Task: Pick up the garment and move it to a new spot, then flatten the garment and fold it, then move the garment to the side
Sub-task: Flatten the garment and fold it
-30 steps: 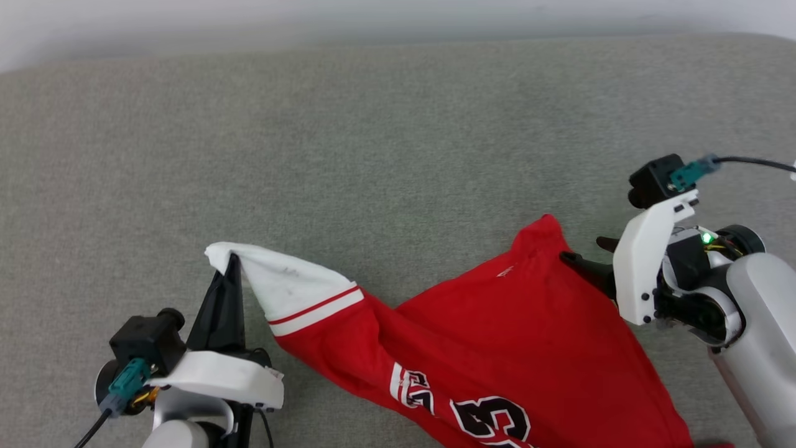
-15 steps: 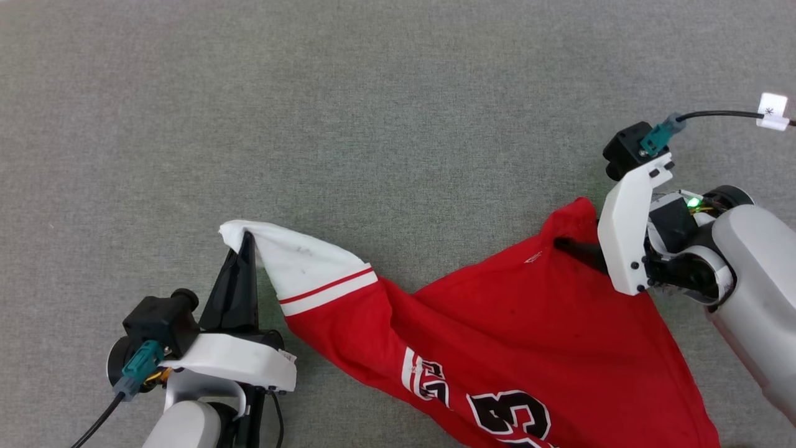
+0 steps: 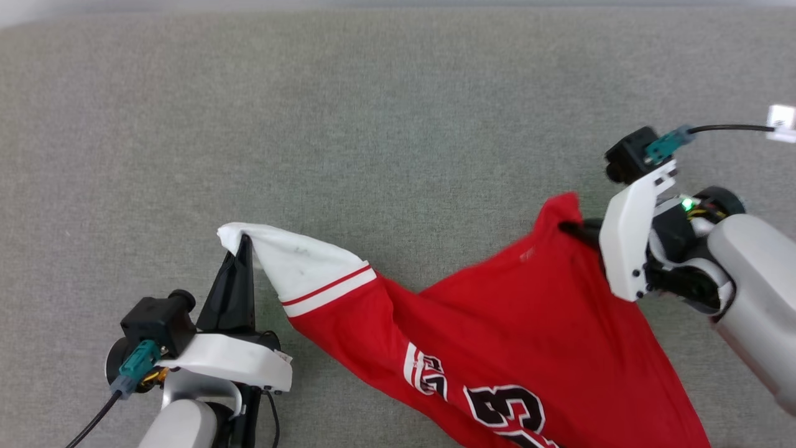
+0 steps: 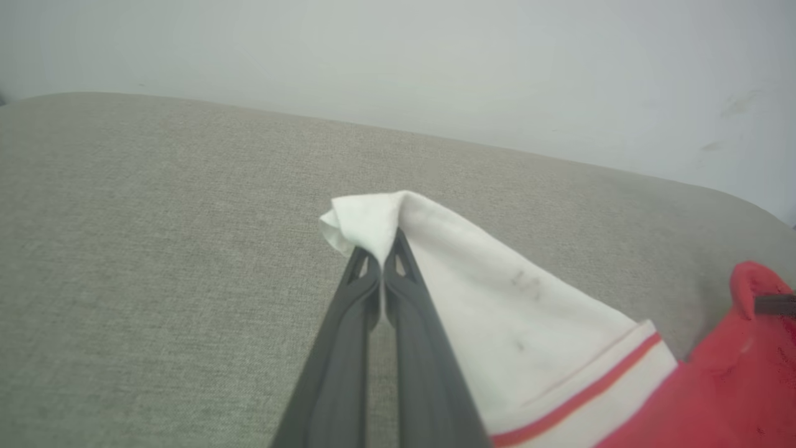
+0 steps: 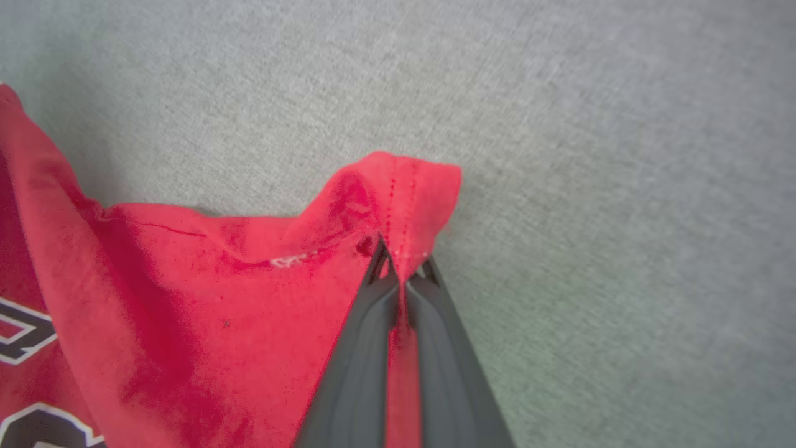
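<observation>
The garment (image 3: 510, 323) is a bright red jersey with black-and-white lettering and a white sleeve end edged by red-and-white stripes. It lies slack between my two grippers, mostly on the grey surface. My left gripper (image 3: 244, 244) is shut on the white sleeve tip (image 4: 367, 224) at the lower left. At the right, my right gripper (image 3: 569, 227) is shut on a red hem corner (image 5: 398, 199), with cloth pinched between its fingers (image 5: 367, 348). The jersey's lower part runs off the head view's bottom edge.
The grey fabric surface (image 3: 385, 124) spreads wide and bare behind the garment. Its far edge meets a pale wall (image 4: 398, 62). A black cable with a white tag (image 3: 780, 118) trails from my right wrist.
My right gripper has closed on the red corner of the garment. The head camera shifted. My left gripper keeps its hold on the white sleeve tip.
</observation>
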You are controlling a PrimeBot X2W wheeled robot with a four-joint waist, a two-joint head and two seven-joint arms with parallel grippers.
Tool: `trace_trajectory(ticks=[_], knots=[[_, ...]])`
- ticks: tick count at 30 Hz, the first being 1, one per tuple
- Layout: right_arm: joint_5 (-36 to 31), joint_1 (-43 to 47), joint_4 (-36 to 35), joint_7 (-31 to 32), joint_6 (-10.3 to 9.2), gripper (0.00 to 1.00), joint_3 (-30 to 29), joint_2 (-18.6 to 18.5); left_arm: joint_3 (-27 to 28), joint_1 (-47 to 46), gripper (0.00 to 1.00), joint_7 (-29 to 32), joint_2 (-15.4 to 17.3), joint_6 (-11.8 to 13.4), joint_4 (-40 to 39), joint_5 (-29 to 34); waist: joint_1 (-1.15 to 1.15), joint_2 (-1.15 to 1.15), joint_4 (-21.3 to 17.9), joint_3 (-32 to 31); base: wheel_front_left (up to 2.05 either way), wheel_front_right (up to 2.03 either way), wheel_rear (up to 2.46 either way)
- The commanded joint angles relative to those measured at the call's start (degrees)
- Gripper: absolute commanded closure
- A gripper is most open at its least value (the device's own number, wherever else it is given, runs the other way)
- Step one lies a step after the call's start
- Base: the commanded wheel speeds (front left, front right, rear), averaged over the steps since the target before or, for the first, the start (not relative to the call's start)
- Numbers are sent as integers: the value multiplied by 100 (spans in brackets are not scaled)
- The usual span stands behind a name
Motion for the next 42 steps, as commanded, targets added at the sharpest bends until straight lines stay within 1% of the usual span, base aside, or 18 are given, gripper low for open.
trace_trajectory(ticks=[1,3,7,8,12,13,17,21,25,27,31,36,42], knots=[[-90,-109,39,-409,4,100,-58,-115,42,-125,100,-30,76,-50,33,-13,-1,0,-79,-262,0,0,0],[-195,-135,121,-755,4,100,-119,-140,72,-246,100,-1,137,-104,58,-30,-1,0,-145,-440,0,0,0],[-318,-140,377,-1216,4,100,-298,-97,114,-692,100,114,300,-266,222,-41,-1,0,-304,-805,0,0,0],[-345,-150,441,-1294,4,100,-345,-59,99,-846,100,183,362,-312,295,-4,-1,0,-347,-885,0,0,0],[-497,-302,831,-1573,4,100,-578,128,65,-1694,100,430,381,-565,773,-120,-1,0,-488,-1176,0,0,0],[-497,-302,831,-1573,4,100,-578,128,65,-1694,100,430,381,-565,773,-120,-1,0,-488,-1176,0,0,0],[-646,-562,1257,-1798,4,100,-755,406,-60,-2656,100,685,366,-839,1611,-97,-1,0,-617,-1371,0,0,0],[-864,-1007,1638,-2081,4,100,-916,580,-196,-3688,100,846,288,-1097,2485,-44,-1,0,-683,-1395,0,0,0],[-1050,-1589,1895,-2427,4,100,-1055,719,-227,-4684,100,882,236,-1288,3302,-21,-1,0,-724,-1228,0,0,0],[-1137,-1925,2020,-2560,4,100,-1117,748,-196,-5223,100,827,210,-1326,3620,-7,-1,0,-743,-1070,0,0,0],[-1278,-2631,2197,-2856,4,100,-1219,838,-270,-6186,100,809,263,-1426,4150,144,-1,0,-785,-671,0,0,0],[-1453,-3535,2357,-3283,4,100,-1375,837,-397,-7382,100,723,335,-1375,4515,461,-1,0,-782,-61,0,0,0],[-1551,-4546,2512,-3719,4,100,-1578,747,-395,-8784,100,518,345,-1231,4796,682,-1,0,-753,775,0,0,0]])
